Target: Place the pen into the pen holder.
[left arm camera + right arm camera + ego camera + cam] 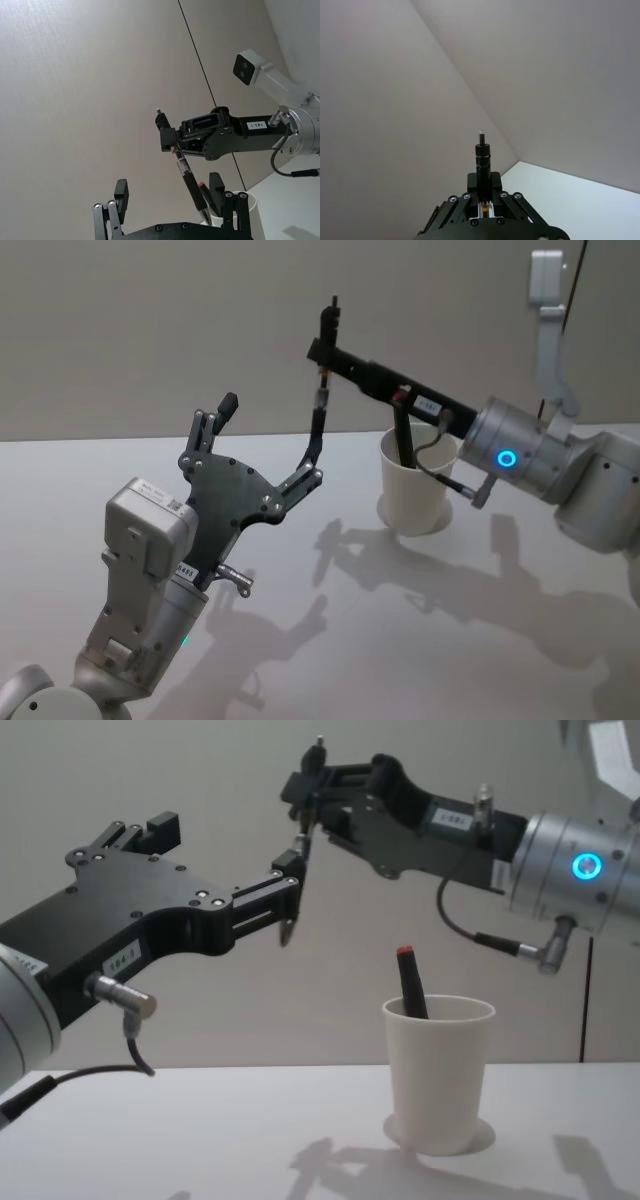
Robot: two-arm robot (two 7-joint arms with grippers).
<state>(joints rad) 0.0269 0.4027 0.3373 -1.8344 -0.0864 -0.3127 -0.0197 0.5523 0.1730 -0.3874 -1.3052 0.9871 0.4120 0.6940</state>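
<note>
right gripper (pixel 312 792): raised high, left of the cup – fingers closed on the upper end of the pen (pixel 301 860), which hangs down roughly upright, a little tilted
left gripper (pixel 272 435): raised, but lower than the right one, fingers spread wide – one finger right beside the pen's lower half; cannot tell if it touches; grips nothing
cup (pixel 438 1072): white paper cup, standing on the table (pixel 200 1140) to the right, under the right arm
pen position: in the air, well above the table, left of the cup, not over the rim
risk 1: the grip is near one end only – the pen could swing or slip if the arm moves fast
risk 2: the open left finger sits so close that a sideways move could knock the pen out of line
risk 3: red-capped marker (pixel 410 982) already leans inside the cup – the incoming pen could hit it, or the rim, and tip the light cup
count: grippers 2, cups 1, pens held 1, markers in cup 1
</note>
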